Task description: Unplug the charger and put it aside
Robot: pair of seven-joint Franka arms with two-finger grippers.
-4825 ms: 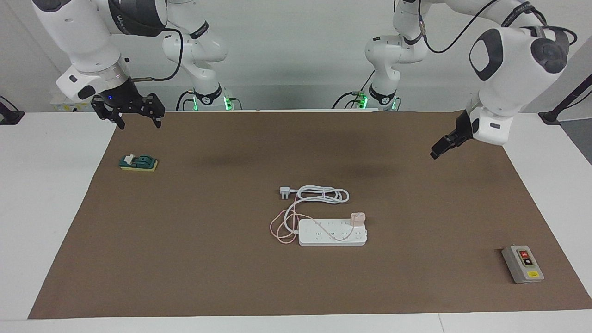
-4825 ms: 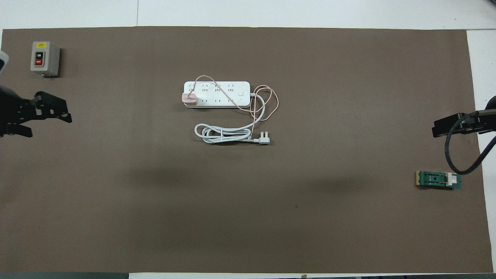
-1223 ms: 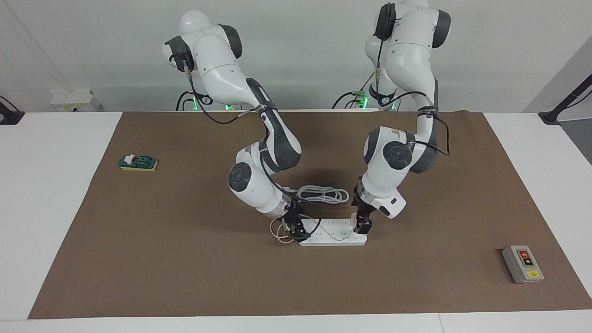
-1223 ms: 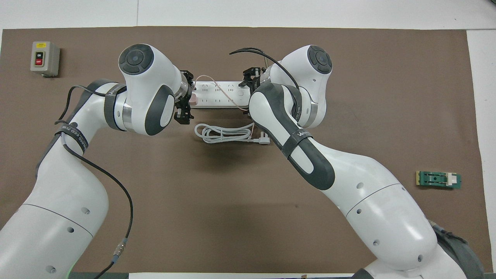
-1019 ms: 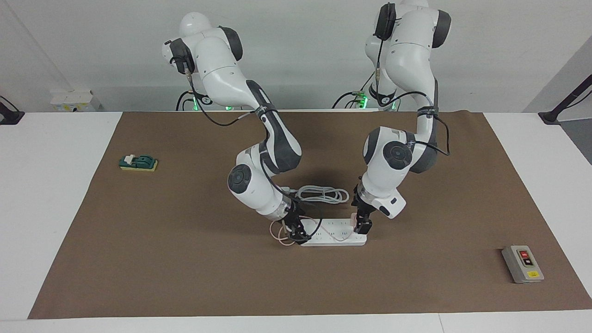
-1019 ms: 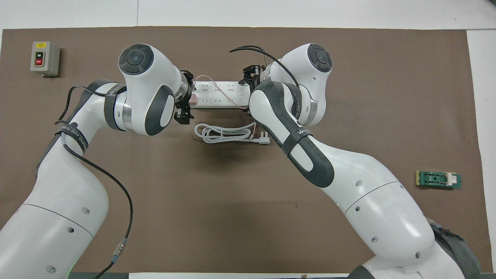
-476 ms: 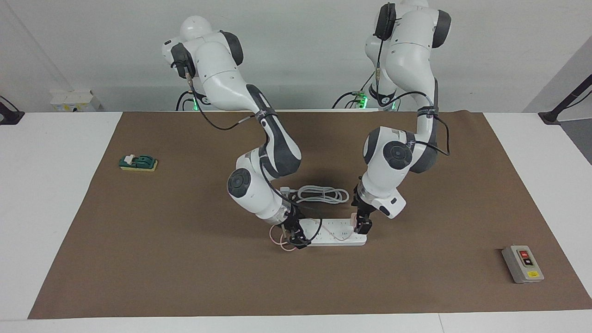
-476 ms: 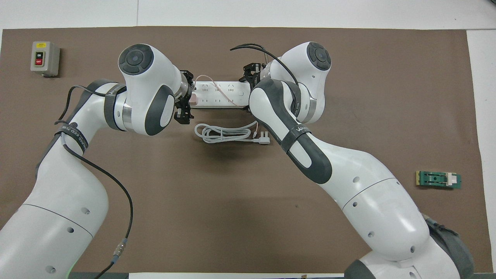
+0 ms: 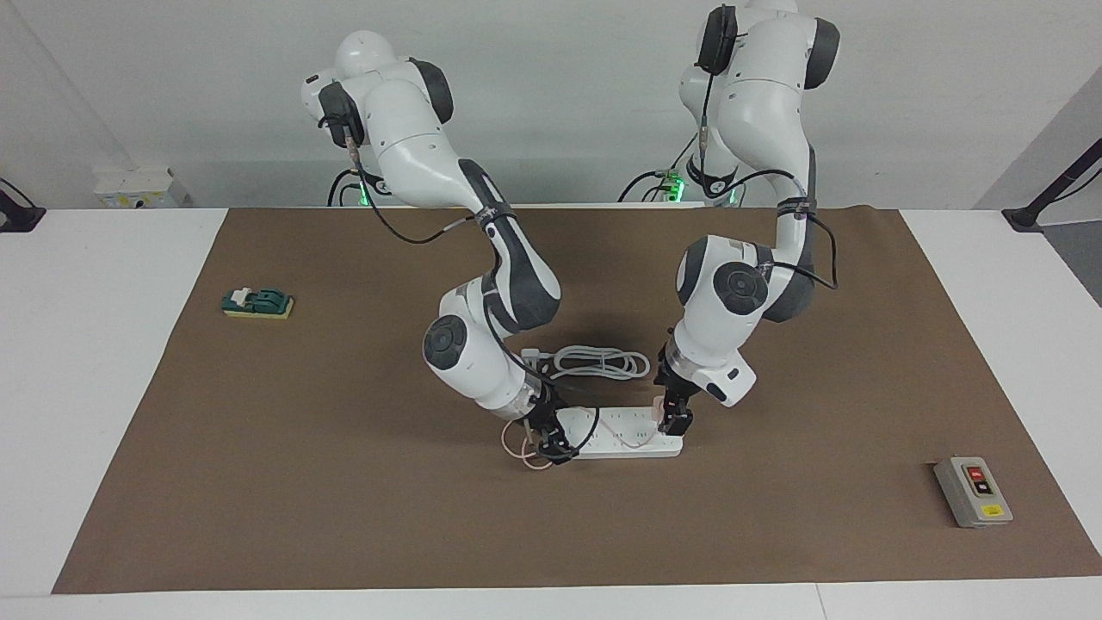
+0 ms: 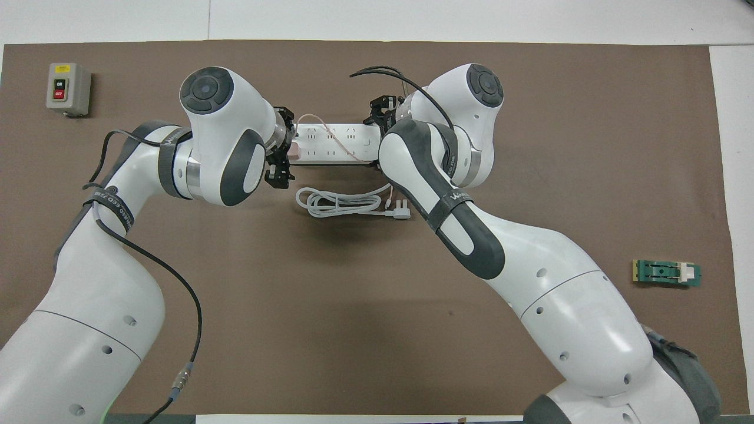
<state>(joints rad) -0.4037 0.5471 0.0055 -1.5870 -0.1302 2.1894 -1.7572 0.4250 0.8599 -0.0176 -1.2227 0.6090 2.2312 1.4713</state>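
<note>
The pale pink charger [image 9: 659, 403] [image 10: 294, 152] sits plugged into the white power strip [image 9: 624, 432] [image 10: 336, 144], at the strip's end toward the left arm's side of the table. My left gripper [image 9: 674, 419] [image 10: 284, 152] is down at that end, open, with the charger between its fingers. The thin pink cable [image 9: 520, 449] [image 10: 330, 133] runs over the strip and loops off its other end. There my right gripper [image 9: 551, 443] is low against the strip. Both wrists cover much of their fingers from above.
The strip's thick white cord [image 9: 598, 360] [image 10: 341, 203] lies coiled with its three-pin plug [image 10: 402, 209] just nearer the robots. A grey push-button box [image 9: 973, 492] [image 10: 68, 88] and a green knife switch [image 9: 258, 303] [image 10: 667, 273] lie near opposite ends of the brown mat [image 9: 344, 499].
Both arms have come in from the table's ends to the power strip. Now the right gripper keeps still at its end. The left gripper keeps still too.
</note>
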